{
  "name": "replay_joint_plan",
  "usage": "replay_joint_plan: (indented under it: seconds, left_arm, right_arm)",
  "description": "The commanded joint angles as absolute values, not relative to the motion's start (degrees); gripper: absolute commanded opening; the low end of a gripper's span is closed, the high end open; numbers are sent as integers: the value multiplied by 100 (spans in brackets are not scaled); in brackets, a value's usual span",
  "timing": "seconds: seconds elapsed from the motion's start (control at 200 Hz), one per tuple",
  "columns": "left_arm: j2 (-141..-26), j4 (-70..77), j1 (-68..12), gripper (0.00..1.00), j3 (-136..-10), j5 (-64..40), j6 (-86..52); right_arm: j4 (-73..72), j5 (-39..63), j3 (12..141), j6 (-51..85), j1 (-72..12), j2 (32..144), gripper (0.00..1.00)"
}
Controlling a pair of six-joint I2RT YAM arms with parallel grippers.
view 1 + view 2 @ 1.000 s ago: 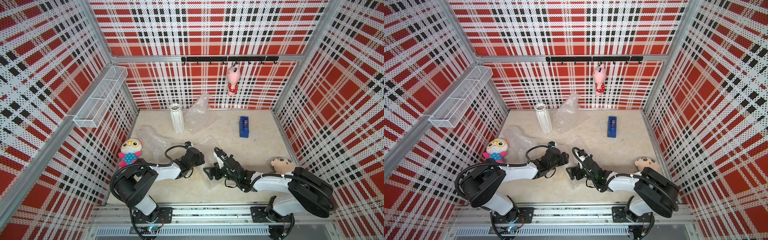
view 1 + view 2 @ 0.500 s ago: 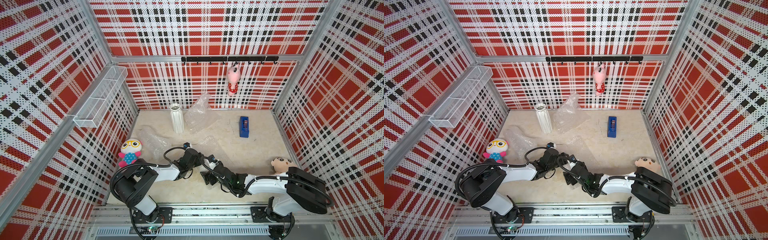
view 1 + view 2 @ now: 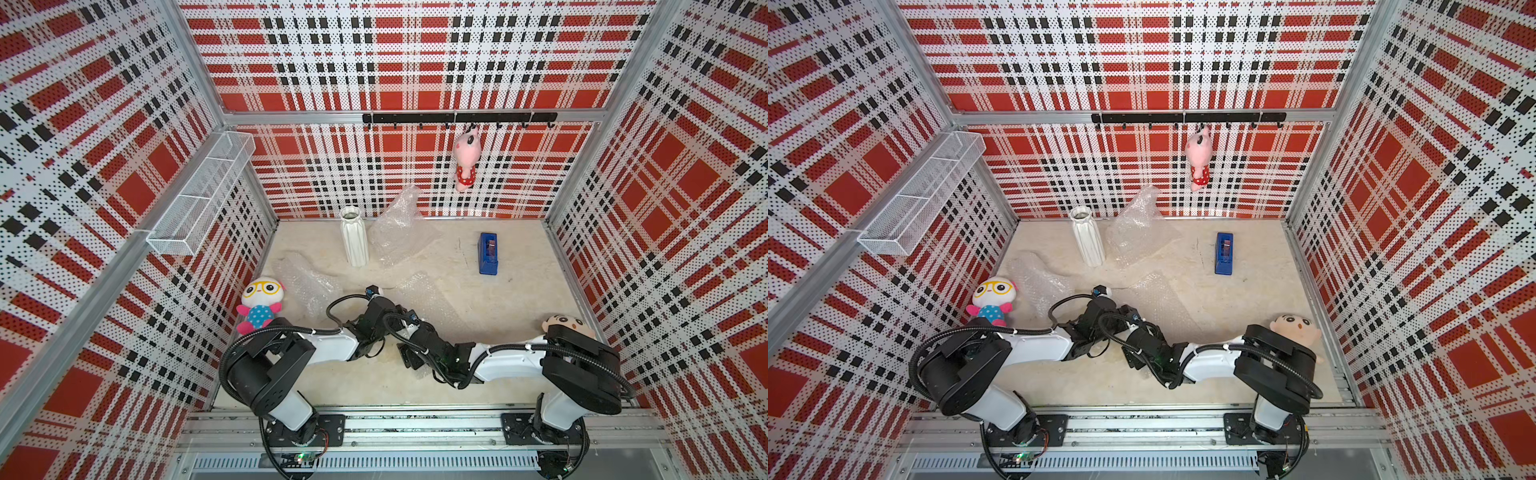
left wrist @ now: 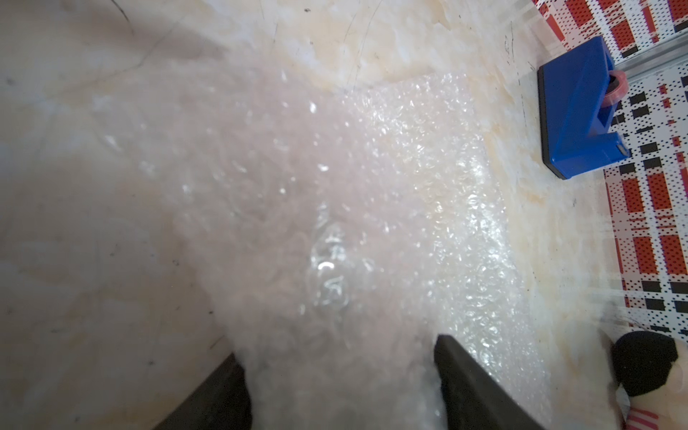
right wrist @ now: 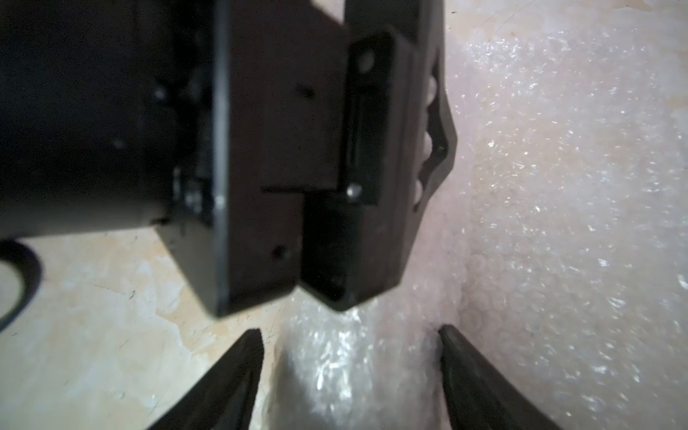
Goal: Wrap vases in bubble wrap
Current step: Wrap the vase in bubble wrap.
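Note:
A tall white ribbed vase stands upright at the back of the table. A sheet of bubble wrap lies across the middle, rolled up into a rounded bundle at its near end. My left gripper is open around that bundle, with wrap filling the gap between both fingers. What is inside the bundle does not show. My right gripper is open and straddles the same bundle right beside the left gripper's body. In a top view the two grippers meet near the table's front centre.
A crumpled bubble wrap sheet leans at the back beside the vase, and another wrap bundle lies at the left. A blue tape dispenser sits back right. Plush toys flank the arms. A wire basket hangs on the left wall.
My right arm has swung left across the front of the table up to the left gripper, and its jaws have narrowed. The left gripper has stayed almost in place.

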State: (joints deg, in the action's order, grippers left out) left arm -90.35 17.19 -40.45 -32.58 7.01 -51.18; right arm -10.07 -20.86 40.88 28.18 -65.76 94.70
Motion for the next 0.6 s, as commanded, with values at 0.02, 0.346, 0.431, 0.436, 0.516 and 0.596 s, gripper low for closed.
replay_joint_plan:
  seconds: [0.02, 0.346, 0.431, 0.436, 0.516, 0.596]
  left_arm:
    - [-8933, 1663, -4000, 87, -3380, 567, -5017]
    - [-8520, 1583, -3885, 100, -3517, 888, -4901]
    - [-8462, 1521, -3900, 99, -3519, 1003, -4880]
    - [-8463, 1512, -3901, 99, -3522, 1011, -4875]
    - [-8507, 1358, -3944, 99, -3574, 1192, -4821]
    - [-8588, 1259, -4003, 99, -3644, 1248, -4774]
  right_arm:
    - [-1043, -1738, 3922, 3259, -6426, 9484, 65]
    - [-3198, 133, 2649, 4245, -5500, 9154, 57]
    - [-4102, 611, 2245, 4733, -5199, 9225, 57]
    - [-4151, 635, 2217, 4757, -5183, 9231, 57]
    - [-5189, 1050, 1852, 5236, -4921, 9443, 56]
    - [-6020, 1334, 1636, 5660, -4737, 9721, 55]
